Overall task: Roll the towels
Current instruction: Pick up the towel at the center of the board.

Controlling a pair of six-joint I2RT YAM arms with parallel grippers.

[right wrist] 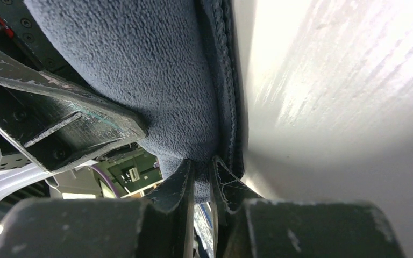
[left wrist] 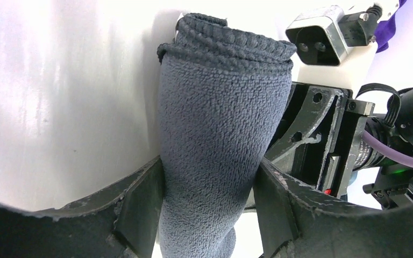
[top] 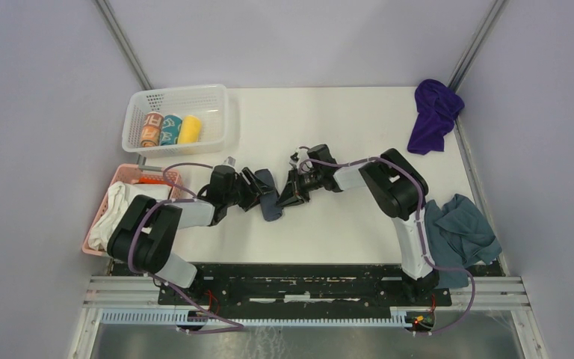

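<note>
One grey towel (left wrist: 220,107), rolled at bench (top: 344,127) centre, is clasped by the left claw (left wrist: 209,183) and pinched at its edge by the right claw (right wrist: 201,172); the purple towel (top: 433,116) is left crumpled far right.

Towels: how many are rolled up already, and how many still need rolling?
Three rolls already sit in the white basket. The grey towel is rolled up and in hand, with the left gripper squeezing its middle and the right gripper pinching its edge. Left to do: the purple towel, crumpled in the far right corner, and a blue-grey towel, crumpled beside the right arm's base.
</note>
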